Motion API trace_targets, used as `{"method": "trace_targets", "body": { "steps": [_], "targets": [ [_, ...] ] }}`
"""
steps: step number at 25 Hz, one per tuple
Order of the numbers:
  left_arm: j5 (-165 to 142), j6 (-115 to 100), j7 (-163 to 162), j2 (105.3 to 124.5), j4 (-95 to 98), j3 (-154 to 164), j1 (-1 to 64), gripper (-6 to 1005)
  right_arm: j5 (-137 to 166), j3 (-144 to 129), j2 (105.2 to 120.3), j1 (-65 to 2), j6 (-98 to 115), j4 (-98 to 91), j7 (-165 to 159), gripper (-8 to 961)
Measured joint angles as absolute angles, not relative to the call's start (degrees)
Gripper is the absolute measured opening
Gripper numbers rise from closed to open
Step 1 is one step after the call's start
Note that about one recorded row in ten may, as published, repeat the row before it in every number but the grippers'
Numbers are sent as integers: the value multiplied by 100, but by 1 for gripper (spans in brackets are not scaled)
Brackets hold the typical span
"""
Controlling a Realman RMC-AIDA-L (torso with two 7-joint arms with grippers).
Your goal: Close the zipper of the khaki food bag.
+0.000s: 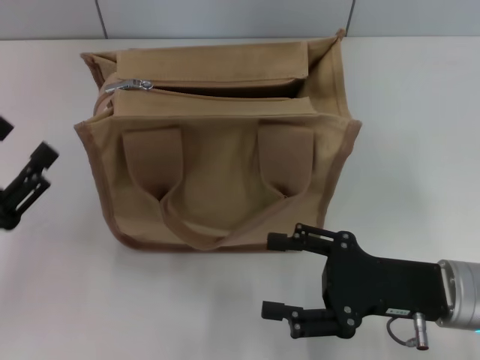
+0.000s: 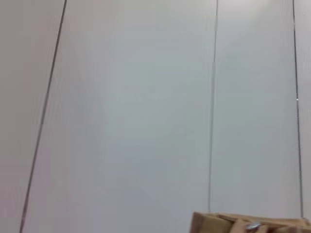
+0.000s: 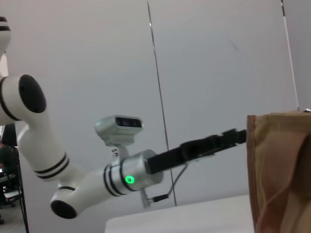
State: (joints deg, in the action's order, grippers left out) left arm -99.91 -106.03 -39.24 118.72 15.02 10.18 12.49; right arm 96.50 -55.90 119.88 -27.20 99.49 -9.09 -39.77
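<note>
The right end effector [image 1: 274, 275] was spread wide, gripping nothing, just before the khaki food bag [image 1: 217, 142]. The left end effector [image 1: 26, 180] (finger state indiscernible) was moving beside it. The zipper [image 1: 129, 85] remained unclosed. White worktop [image 1: 420, 120]; grey panelled wall [image 2: 146, 97].

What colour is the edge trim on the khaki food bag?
Darker brown than the khaki canvas, running along the khaki food bag's edge trim; the head view shows it best.
</note>
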Motion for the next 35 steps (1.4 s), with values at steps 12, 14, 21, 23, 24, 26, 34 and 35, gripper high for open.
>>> {"method": "trace_targets", "body": {
  "steps": [12, 14, 21, 23, 24, 26, 34, 35],
  "targets": [
    [-10138, -9513, -3752, 11862, 1349, 1197, 1950, 757, 9509, -5590, 11988, -2770, 9741, -713, -3973, 821],
    [-10214, -9572, -3707, 11867, 1377, 1428, 2027, 755, 9429, -5590, 11988, -2772, 9671, -668, -3973, 821],
    [-10160, -9729, -3623, 11892, 1292, 1475, 2374, 750, 9303, -5590, 11988, -2801, 9469, -599, -3972, 820],
    [-10047, -9706, -3486, 11896, 1135, 1407, 2458, 749, 9298, -5590, 11988, -2802, 9468, -597, -3973, 820],
    [-9967, -9683, -3390, 11897, 1041, 1384, 2491, 748, 9295, -5590, 11988, -2802, 9468, -597, -3973, 820],
    [-9806, -9666, -3187, 11897, 874, 1364, 2526, 747, 9292, -5590, 11988, -2803, 9468, -597, -3973, 820],
    [-9628, -9845, -3151, 11887, 746, 1260, 2465, 741, 9223, -5590, 11988, -2795, 9467, -597, -3973, 820],
    [-9582, -9858, -3153, 11892, 724, 1134, 2458, 741, 9205, -5590, 11988, -2801, 9466, -598, -3974, 820]
  ]
}}
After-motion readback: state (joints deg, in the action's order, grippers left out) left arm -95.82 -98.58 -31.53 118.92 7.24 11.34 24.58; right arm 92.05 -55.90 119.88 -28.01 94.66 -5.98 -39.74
